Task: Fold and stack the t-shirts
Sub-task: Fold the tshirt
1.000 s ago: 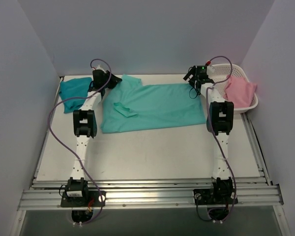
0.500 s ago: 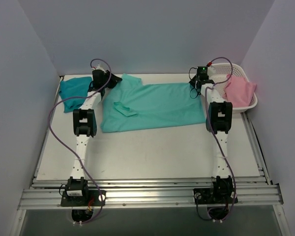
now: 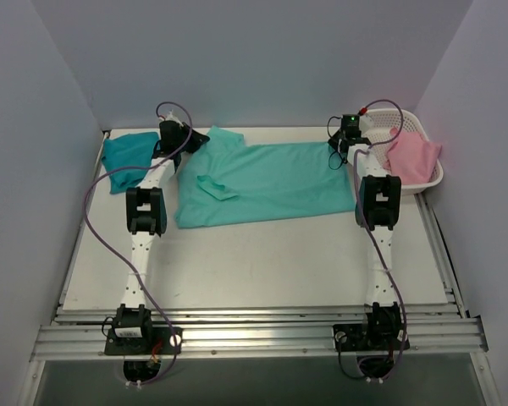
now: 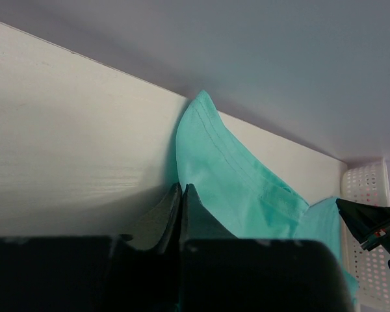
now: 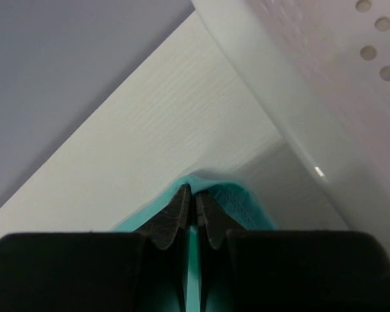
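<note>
Two far edges of the light mint-green cloth t-shirt (image 3: pixel 271 182) are being pinched in the clamped left hand (image 4: pixel 181 190) and right hand (image 5: pixel 194 194); as the cloth is soft and light, sagging between them is being expected.

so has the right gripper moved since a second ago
Yes, slightly: the right gripper has edged toward the white basket onto the mint t-shirt's far right corner and shut on it.

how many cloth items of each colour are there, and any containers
mint green t-shirt: 1
teal-blue t-shirt: 1
pink cloth: 1
white basket: 1
total: 4
</note>
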{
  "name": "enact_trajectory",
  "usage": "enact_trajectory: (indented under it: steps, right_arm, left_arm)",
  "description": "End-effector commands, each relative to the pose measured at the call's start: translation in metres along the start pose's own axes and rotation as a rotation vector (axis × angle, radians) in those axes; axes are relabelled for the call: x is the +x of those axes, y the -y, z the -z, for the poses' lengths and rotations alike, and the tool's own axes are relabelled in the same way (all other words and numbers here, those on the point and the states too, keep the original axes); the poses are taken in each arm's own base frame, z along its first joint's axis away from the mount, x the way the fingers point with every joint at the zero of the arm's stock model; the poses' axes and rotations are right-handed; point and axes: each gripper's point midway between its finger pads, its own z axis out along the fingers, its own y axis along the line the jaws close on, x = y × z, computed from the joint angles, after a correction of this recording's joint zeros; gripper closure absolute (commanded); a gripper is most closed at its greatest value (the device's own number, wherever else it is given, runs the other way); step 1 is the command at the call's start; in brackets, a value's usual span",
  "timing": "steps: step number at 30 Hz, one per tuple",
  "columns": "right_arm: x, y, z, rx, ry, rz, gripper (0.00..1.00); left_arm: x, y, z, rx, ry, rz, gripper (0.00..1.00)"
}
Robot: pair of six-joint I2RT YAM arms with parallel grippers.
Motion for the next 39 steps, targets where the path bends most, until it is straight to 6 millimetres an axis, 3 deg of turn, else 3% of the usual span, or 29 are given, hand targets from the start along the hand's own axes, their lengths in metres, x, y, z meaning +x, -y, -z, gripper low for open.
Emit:
enact_trajectory:
  steps: [1,6,16,19,20,23,31,32,36,39]
  right_arm:
    - [-0.015,-0.006,0.005,-0.012,0.02,-0.001,1.0]
    - [-0.023,-0.013,0.014,-0.03,0.03,-0.002,1.0]
    - [-0.033,-0.02,0.028,-0.048,0.042,0.014,1.0]
    - [-0.044,-0.025,0.035,-0.063,0.057,0.016,1.0]
    - [-0.055,-0.015,0.034,-0.053,0.067,0.003,1.0]
    - [-0.06,-0.017,0.04,-0.055,0.073,0.008,1.0]
    - [-0.065,-0.02,0.06,-0.064,0.068,0.023,1.0]
    - [-0.068,-0.026,0.067,-0.085,0.063,0.025,1.0]
    - [-0.067,-0.025,0.078,-0.088,0.053,0.032,1.0]
    - [-0.064,-0.024,0.089,-0.099,0.046,0.033,1.0]
  left_arm:
    - [-0.032,0.021,0.01,0.018,0.051,-0.048,0.98]
    - [-0.052,0.043,0.017,0.046,0.094,-0.072,0.98]
    - [-0.064,0.075,0.029,0.099,0.098,-0.11,0.98]
    - [-0.074,0.088,0.036,0.11,0.107,-0.131,0.98]
    - [-0.075,0.091,0.037,0.114,0.108,-0.143,0.98]
    - [-0.082,0.103,0.044,0.13,0.11,-0.168,0.98]
    - [-0.081,0.121,0.061,0.14,0.087,-0.216,0.98]
    - [-0.084,0.13,0.066,0.147,0.092,-0.237,0.98]
    - [-0.072,0.127,0.075,0.117,0.059,-0.263,0.98]
    - [-0.071,0.137,0.086,0.118,0.067,-0.289,0.98]
